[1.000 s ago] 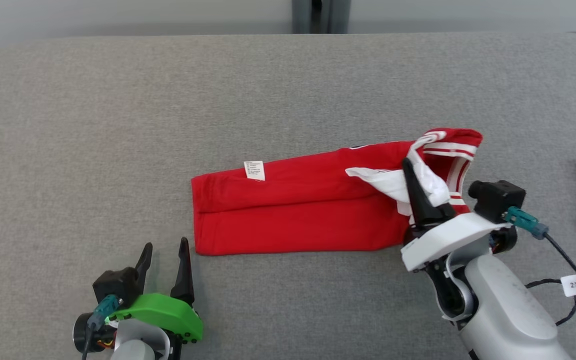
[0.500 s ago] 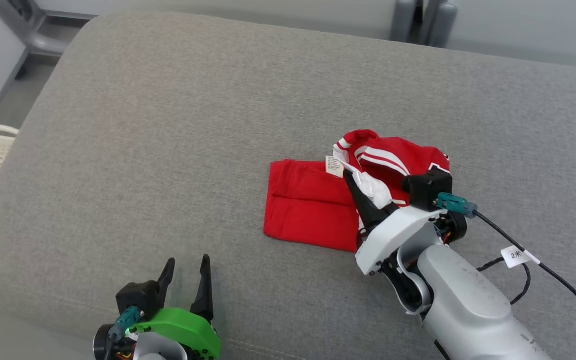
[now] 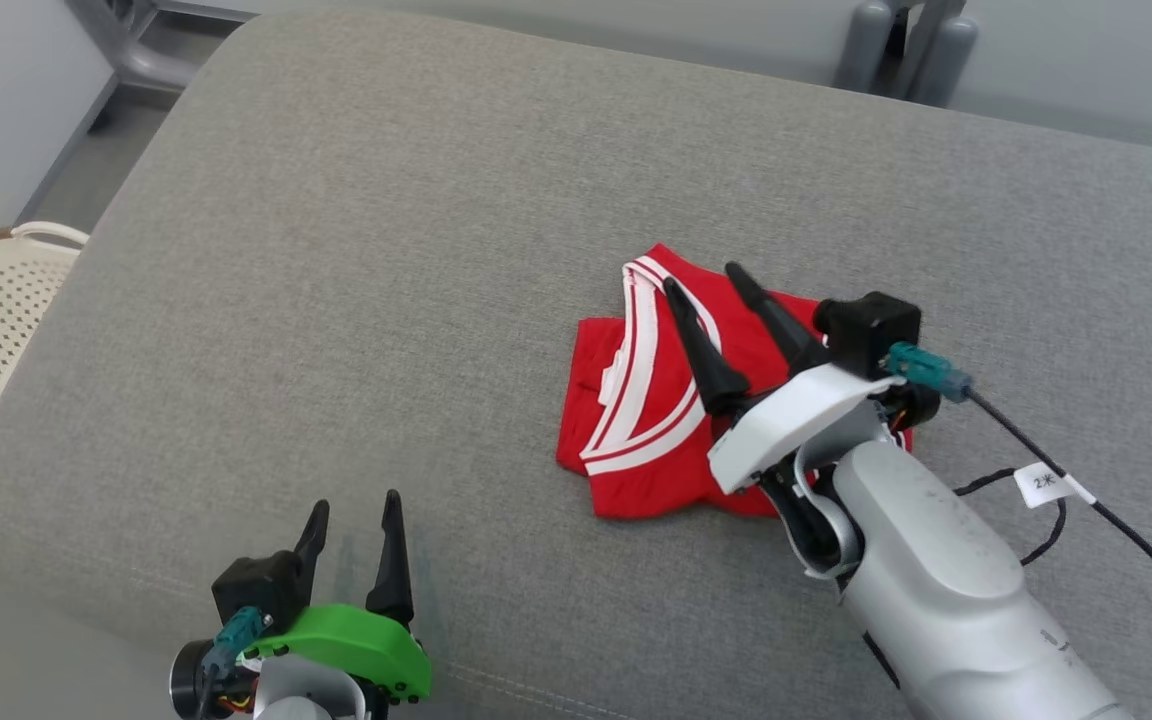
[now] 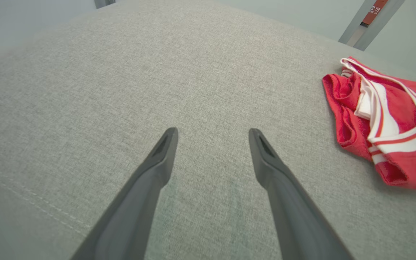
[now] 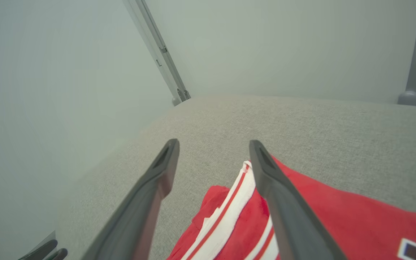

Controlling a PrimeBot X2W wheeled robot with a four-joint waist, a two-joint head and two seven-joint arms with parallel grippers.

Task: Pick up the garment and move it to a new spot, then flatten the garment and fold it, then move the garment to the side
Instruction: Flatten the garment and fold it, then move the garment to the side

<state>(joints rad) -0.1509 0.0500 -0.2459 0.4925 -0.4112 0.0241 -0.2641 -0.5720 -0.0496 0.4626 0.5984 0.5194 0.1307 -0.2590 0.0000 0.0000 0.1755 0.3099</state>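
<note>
The right pincer point(image 3: 702, 277) is spread and holds nothing, its fingers above the folded red garment point(image 3: 636, 440) with white stripes. The garment lies folded just right of the frame's centre on the grey worktop point(image 3: 336, 250). The left pincer point(image 3: 357, 500), also spread and empty, is at lower left, well apart from the cloth.

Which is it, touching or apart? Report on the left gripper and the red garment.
Apart. The head view shows bare grey cushion between the open left gripper and the red garment.
</note>
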